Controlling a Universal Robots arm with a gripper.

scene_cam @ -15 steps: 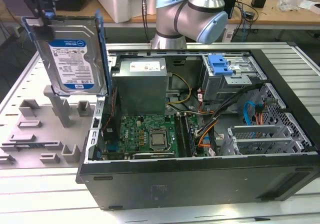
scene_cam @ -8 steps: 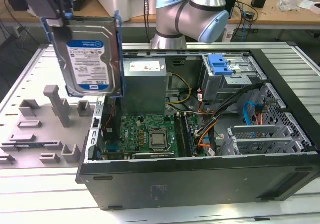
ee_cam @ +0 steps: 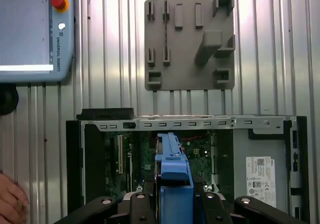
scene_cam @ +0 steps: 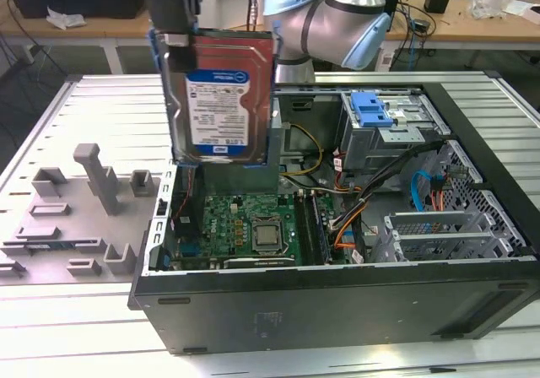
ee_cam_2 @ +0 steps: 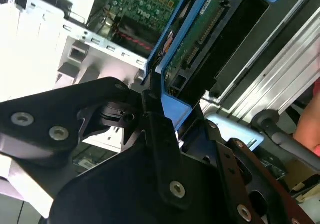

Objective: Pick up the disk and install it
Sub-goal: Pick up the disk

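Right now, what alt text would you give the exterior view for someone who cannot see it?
A robot gripper holds a labelled hard drive in a blue carrier frame upright above an open computer case, its motherboard exposed. The case lies on a slotted metal table, a grey fixture plate beside it at the exterior view's left.

The disk (scene_cam: 221, 99) is bare metal with a bit of sheen, with a glossy paper label on it and a smooth blue plastic frame (ee_cam: 172, 171) round the edge. The gripper (ee_cam_2: 159, 104) looks matt black, with shiny metal screws. The bench (scene_cam: 101, 108) is ribbed aluminium, brushed and pretty reflective. The case (scene_cam: 337, 298) is matt black outside, dull grey sheet metal inside. The grey plate (scene_cam: 80, 226) looks like matt plastic.
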